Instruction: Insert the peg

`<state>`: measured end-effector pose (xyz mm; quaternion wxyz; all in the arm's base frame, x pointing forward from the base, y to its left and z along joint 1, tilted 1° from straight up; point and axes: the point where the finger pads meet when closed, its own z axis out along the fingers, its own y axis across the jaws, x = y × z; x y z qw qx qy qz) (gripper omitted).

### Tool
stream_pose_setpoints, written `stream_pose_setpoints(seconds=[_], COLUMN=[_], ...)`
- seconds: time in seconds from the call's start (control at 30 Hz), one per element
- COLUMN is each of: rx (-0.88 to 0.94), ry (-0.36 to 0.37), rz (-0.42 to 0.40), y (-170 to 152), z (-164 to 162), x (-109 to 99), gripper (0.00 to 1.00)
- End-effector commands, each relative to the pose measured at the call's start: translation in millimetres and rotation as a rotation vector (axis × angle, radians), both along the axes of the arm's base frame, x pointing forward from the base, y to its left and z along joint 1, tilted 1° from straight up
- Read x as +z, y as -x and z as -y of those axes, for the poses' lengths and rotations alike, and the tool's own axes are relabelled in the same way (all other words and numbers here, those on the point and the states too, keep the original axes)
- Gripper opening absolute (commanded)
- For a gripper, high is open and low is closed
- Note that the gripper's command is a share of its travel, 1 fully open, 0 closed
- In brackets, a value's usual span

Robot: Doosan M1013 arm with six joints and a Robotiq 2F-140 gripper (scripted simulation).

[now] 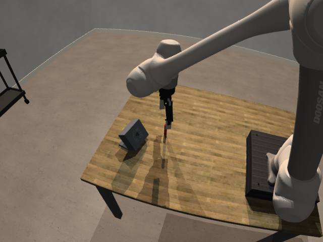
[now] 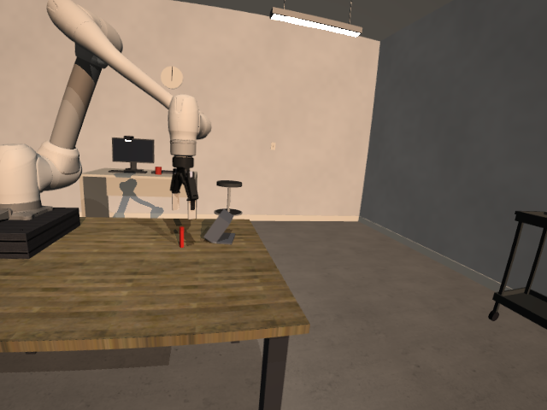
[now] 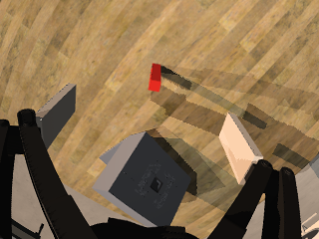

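Observation:
A small red peg (image 2: 181,237) stands upright on the wooden table; it also shows in the top view (image 1: 165,131) and the wrist view (image 3: 155,78). The grey sloped panel (image 1: 133,134) with a dark square hole at its middle stands just beside the peg; it also shows in the exterior view (image 2: 218,230) and the wrist view (image 3: 148,179). My gripper (image 2: 184,203) is open and empty, pointing down, a short way above the peg. In the wrist view the fingertips stand wide, the peg lies just beyond them.
The arm's black base block (image 1: 260,164) sits at the table's right end. A black cart (image 2: 521,269) stands on the floor away from the table. A desk with a monitor (image 2: 132,152) and a stool (image 2: 228,194) stand by the far wall.

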<state>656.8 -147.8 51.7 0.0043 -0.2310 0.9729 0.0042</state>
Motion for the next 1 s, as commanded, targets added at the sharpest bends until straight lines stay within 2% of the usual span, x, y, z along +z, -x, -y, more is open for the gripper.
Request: stream_pose_setpoints(seconds=[0.0, 0.97], rx=[0.004, 0.004], ry=[0.001, 0.001], rz=[-0.011, -0.011], y=[6.5, 10.4], z=[2.0, 2.6], x=[-10.3, -48.8], gripper=[1.0, 1.0])
